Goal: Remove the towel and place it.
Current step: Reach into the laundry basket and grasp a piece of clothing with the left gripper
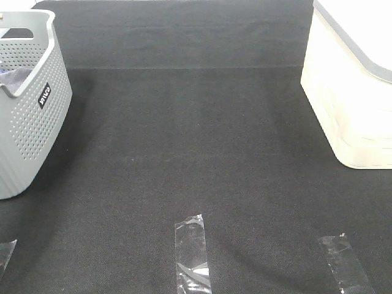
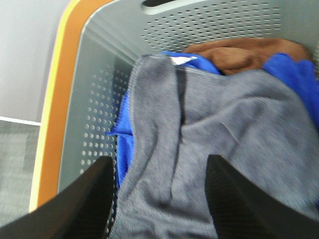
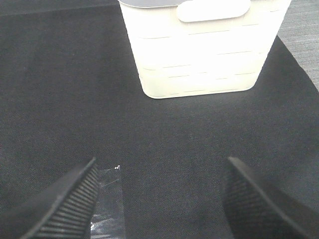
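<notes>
- Left claw (image 2: 157, 164): its two black fingers are spread wide and pinch nothing. They hang over the large grey-lavender terry towel (image 2: 224, 124), one finger to each side of a lengthwise fold.
- Right claw (image 3: 159, 169): it is also spread wide and empty, above the black fabric-covered desk (image 1: 184, 153). The cream plastic bin (image 3: 199, 55) stands ahead of it and a strip of clear tape (image 3: 107, 199) lies beside one finger.
- Risk, wrong cloth: a bright blue cloth (image 2: 294, 74) shows along both edges of the towel. A bite taken near the edge would likely lift the blue cloth too.
- Risk, shallow grip: closing on only the top ridge of the fold could let the heavy terry slip out partway through the lift.
- Risk, drag: the towel looks long for its container. A low or sideways pull may snag it on the rim and shift or tip the grey perforated plastic basket (image 1: 30, 122).
- Towel position: it lies crumpled on top of the pile inside the basket, at the left edge of the desk, over the blue cloth and near a brown cloth (image 2: 239, 52). It sits directly under the left claw and between its fingers. The blurred wrist view does not show whether they touch. The right claw is well apart from it.
</notes>
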